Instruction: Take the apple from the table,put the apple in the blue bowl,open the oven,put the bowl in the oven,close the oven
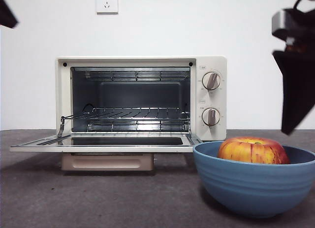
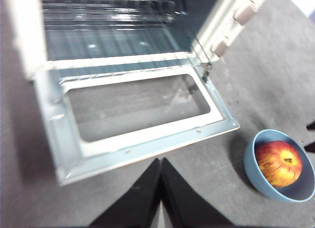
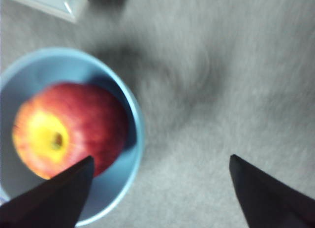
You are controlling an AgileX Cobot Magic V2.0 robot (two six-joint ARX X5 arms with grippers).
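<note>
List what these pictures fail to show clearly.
- Oven handle: front view, hidden under the lowered door.
- Knob markings: front view, too small to read.
- Bowl right side: front view, cut off by the edge.
- Apple underside: hidden inside the bowl in every view.
- Right gripper: right wrist view, blurred.

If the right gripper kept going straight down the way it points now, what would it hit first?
Probably the blue bowl's rim: one finger of the open right gripper sits over the bowl beside the apple, the other over bare table. Depth is unclear; it hangs well above.
</note>
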